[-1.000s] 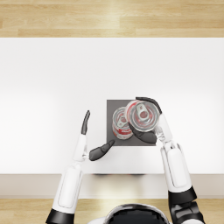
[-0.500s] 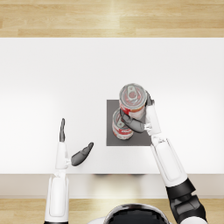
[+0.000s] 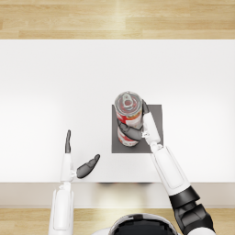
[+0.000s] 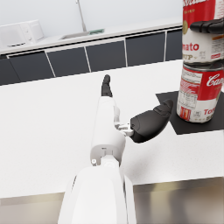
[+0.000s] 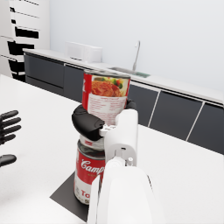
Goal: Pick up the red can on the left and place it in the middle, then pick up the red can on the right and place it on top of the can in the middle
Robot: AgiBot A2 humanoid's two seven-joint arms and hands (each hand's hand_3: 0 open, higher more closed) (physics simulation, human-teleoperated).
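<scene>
Left arm extends forward, well to the left. Left hand (image 3: 77, 160) is empty, fingers straight and pointing ahead, thumb spread toward the centre. Right arm reaches forward and inward. Right hand (image 3: 140, 126) is wrapped around the upper can (image 3: 129, 108), dark fingers (image 5: 89, 124) curled across its side, wrist raised.

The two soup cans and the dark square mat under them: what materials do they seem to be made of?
The upper soup can, held by the right hand, and the lower soup can look like metal: a silvery ribbed lid with a pull tab shows in the head view, and glossy printed paper labels wrap the sides. The dark square mat looks matte and thin, perhaps rubber or plastic; I cannot tell which.
</scene>
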